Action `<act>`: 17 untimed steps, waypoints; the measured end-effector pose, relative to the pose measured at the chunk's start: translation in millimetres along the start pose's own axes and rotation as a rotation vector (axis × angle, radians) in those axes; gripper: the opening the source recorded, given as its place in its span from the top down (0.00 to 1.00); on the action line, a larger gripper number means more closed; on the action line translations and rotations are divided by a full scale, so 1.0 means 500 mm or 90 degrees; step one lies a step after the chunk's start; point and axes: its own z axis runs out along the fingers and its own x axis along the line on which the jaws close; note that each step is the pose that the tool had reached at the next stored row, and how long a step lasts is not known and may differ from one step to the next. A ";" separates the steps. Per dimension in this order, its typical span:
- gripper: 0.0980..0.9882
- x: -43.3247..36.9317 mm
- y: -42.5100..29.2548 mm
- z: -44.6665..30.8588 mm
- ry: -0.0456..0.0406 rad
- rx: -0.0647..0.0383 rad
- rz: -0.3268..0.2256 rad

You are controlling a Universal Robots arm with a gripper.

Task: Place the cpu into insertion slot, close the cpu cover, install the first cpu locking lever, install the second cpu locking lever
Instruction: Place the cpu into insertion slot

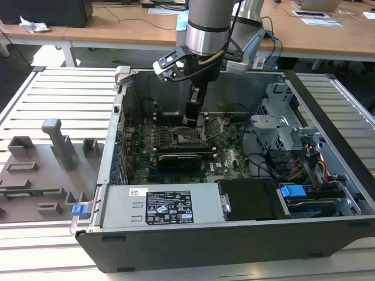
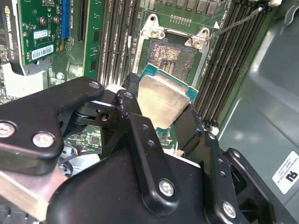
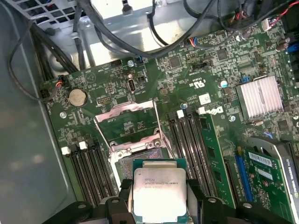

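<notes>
My gripper (image 1: 194, 120) reaches down into the open computer case, shut on the cpu (image 2: 161, 100), a small square chip with a pale metal top, its edges clamped between two black fingers (image 2: 128, 88). The cpu (image 3: 159, 190) hangs tilted just above the insertion slot (image 2: 170, 52) on the green motherboard, partly overlapping it in both wire views of the wrist. The slot (image 3: 140, 154) lies uncovered, its contact field showing. The cpu cover (image 3: 124, 108), a thin silvery frame with a square window, stands swung open on the slot's right side in the exterior view. A thin wire lever (image 2: 238, 21) sticks out beside the slot.
Black memory slots (image 3: 194, 140) flank the slot on both sides. A long black card (image 1: 181, 159) lies across the board, in front of the gripper in the exterior view. A power supply (image 1: 164, 205), drive cage (image 1: 275, 126) and cables (image 3: 117, 37) crowd the case. A grey fixture plate (image 1: 47, 170) lies outside.
</notes>
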 end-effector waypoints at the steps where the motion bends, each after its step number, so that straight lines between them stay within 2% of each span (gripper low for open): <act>1: 0.50 0.000 0.000 0.000 -0.0005 0.000 0.007; 11: 0.50 0.000 0.001 0.000 -0.0038 0.001 0.067; 17: 0.50 0.001 0.002 0.000 -0.0085 0.002 0.114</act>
